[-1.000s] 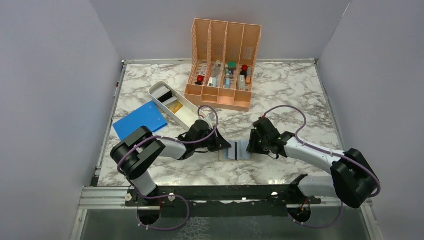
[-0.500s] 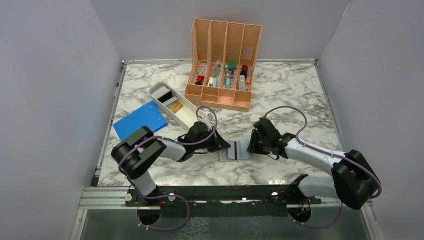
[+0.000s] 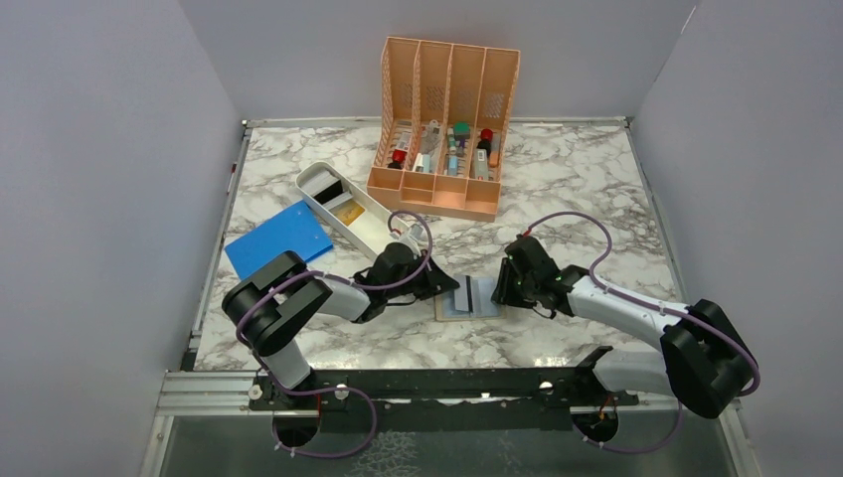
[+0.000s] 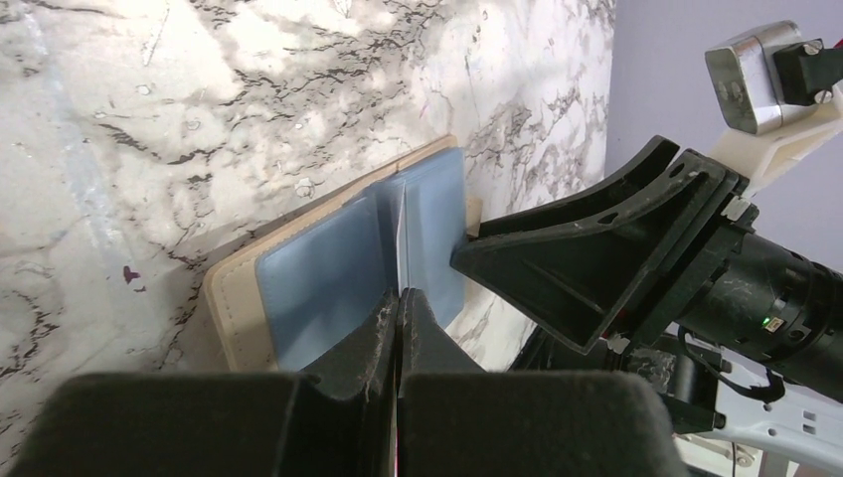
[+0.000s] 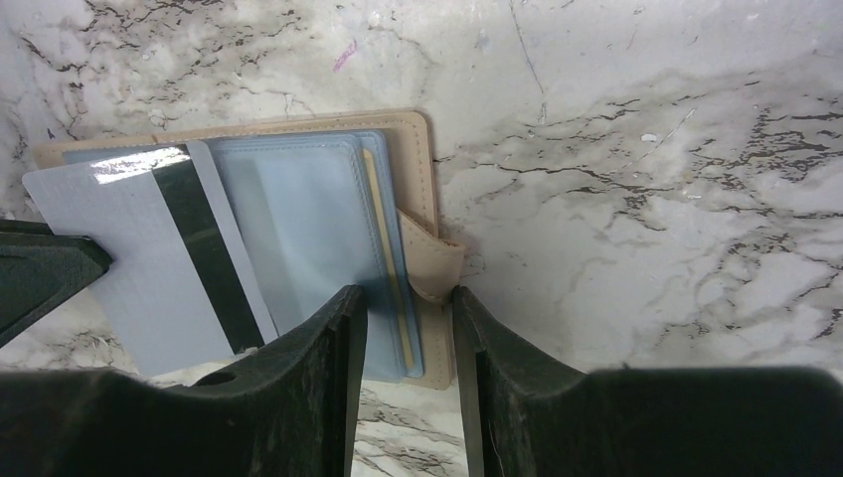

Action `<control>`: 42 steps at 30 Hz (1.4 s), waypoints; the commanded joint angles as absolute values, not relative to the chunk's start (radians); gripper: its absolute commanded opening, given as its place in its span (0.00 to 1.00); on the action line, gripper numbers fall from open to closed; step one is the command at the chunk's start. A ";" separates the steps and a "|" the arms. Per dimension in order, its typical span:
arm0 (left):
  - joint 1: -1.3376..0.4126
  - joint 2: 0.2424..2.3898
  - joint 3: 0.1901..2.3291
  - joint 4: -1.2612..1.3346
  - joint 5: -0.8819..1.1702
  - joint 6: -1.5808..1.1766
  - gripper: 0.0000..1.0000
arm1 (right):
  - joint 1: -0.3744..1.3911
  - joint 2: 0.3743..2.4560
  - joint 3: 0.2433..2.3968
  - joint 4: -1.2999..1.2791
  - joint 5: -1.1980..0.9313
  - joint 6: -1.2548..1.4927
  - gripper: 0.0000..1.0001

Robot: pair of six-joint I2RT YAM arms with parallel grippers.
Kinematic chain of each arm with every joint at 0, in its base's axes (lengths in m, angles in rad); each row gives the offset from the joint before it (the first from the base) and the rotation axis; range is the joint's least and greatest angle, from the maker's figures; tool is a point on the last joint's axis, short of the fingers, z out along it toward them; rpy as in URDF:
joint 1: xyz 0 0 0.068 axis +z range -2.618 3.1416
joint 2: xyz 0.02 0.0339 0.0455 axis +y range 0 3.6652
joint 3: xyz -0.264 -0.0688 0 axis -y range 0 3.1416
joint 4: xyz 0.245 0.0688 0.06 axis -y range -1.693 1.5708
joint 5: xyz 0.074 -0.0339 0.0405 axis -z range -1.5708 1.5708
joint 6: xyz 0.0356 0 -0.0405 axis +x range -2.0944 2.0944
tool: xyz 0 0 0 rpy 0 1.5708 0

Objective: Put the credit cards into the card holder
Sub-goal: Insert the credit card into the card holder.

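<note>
1. Two tools meet at the card holder [image 5: 418,149]. The left tool [image 4: 398,298] is clamped on a pale card [image 5: 129,258] with a dark stripe, whose free end lies over the holder's light-blue sleeves [image 5: 298,219].
2. The right tool [image 5: 403,293] has its fingers apart, straddling the tan snap tab [image 5: 432,268] at the holder's right edge.
3. The holder lies open on the marble bench [image 3: 577,189], near the front edge, between the two arms. A thin yellow edge shows inside one sleeve.
4. Compared with a second ago, little has shifted: both arms hold nearly the same pose, the holder is in the same spot, and the striped card is still not fully seated.
5. Farther back, a white tray [image 3: 328,204] holds a gold-yellow card [image 3: 348,211], with a blue sheet [image 3: 278,238] just beside it. An orange rack [image 3: 447,99] stands at the rear.
</note>
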State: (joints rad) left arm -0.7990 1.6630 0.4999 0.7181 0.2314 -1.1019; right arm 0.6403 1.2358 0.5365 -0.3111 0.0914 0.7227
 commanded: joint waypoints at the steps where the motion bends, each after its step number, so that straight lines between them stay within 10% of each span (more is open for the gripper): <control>1: -0.808 1.688 0.484 0.789 0.212 -1.105 0.00 | 0.644 1.229 0.514 -0.345 0.083 0.725 0.41; 42: -0.831 1.728 0.465 0.804 0.092 -1.048 0.00 | 0.644 1.221 0.504 -0.332 0.054 0.724 0.41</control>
State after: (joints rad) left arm -0.8272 1.7374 0.4767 0.8135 0.1692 -1.0760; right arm 0.6403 1.2301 0.5312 -0.3073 0.0822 0.7250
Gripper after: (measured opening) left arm 0.007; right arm 0.408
